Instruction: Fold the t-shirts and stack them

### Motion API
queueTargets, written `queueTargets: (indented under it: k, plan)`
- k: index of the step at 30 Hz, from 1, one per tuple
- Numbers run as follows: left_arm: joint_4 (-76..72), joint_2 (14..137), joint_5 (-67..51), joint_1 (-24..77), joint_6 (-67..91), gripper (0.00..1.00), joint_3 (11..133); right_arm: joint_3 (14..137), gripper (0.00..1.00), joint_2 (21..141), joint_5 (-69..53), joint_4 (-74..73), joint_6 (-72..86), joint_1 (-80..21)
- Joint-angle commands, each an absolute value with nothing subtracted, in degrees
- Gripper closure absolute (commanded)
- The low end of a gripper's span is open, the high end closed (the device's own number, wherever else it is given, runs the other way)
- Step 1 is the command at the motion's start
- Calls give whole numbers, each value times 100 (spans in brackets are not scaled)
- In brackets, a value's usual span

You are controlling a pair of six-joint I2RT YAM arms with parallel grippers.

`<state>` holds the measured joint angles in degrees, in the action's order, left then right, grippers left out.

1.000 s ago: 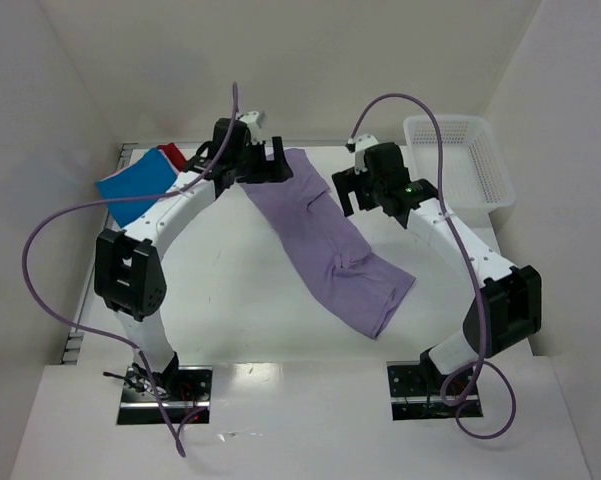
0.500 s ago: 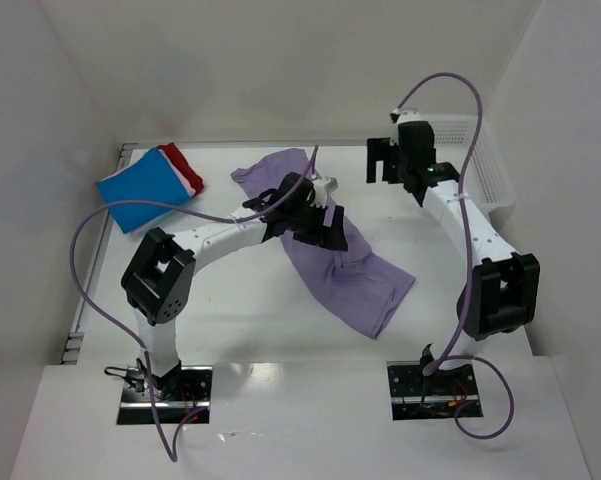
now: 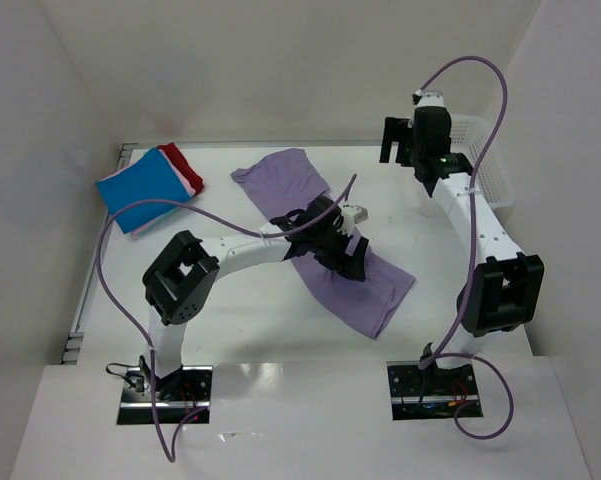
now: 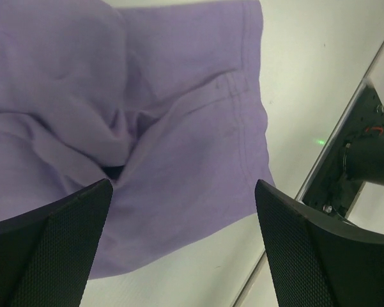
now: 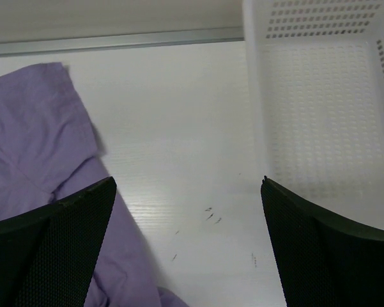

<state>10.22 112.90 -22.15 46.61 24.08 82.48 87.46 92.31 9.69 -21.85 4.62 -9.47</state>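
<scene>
Lavender t-shirt (image 3: pixel 280 180) lies crumpled across desk (image 3: pixel 230 310) centre, running 11 to 5 o'clock. Left claw (image 3: pixel 348 258) is above its middle, jaws apart, empty. Right claw (image 3: pixel 398 150) is at 1 o'clock beside basket (image 3: pixel 485 170), jaws apart, empty. Folded t-shirts (image 3: pixel 145 188) are stacked at 10 o'clock.

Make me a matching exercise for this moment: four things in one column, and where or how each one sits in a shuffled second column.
1. lavender t-shirt
2. blue folded t-shirt
3. mesh basket
4. left gripper

A. far-left corner of the table
B. open, over the lavender t-shirt
C. far-right side of the table
D. spread diagonally across the middle of the table

Pairs: 1-D, 2-A, 3-C, 4-B
</scene>
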Motion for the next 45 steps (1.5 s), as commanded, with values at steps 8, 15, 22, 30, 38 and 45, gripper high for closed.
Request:
queueTargets:
  k: [8, 15, 22, 30, 38, 45]
  plan:
    - [738, 11619, -2320, 5185, 1934, 0, 8112, 8632, 0, 8807, 1169, -1916, 712, -185]
    - [1150, 11777, -2268, 5361, 1863, 0, 7990, 8473, 0, 8693, 1046, -1863, 712, -185]
    - [1968, 11725, -2136, 5476, 1802, 0, 7876, 8227, 0, 8517, 940, -1758, 765, -185]
    - [2618, 10724, -1662, 5476, 2381, 0, 6839, 8060, 0, 8350, 598, -1758, 817, -185]
    - [2838, 9924, -1625, 5476, 2812, 0, 6144, 8007, 0, 8525, -703, -1503, 817, -455]
    - [3023, 9581, -1529, 5476, 3023, 0, 5749, 8612, 0, 9526, -1160, -1451, 817, -1378]
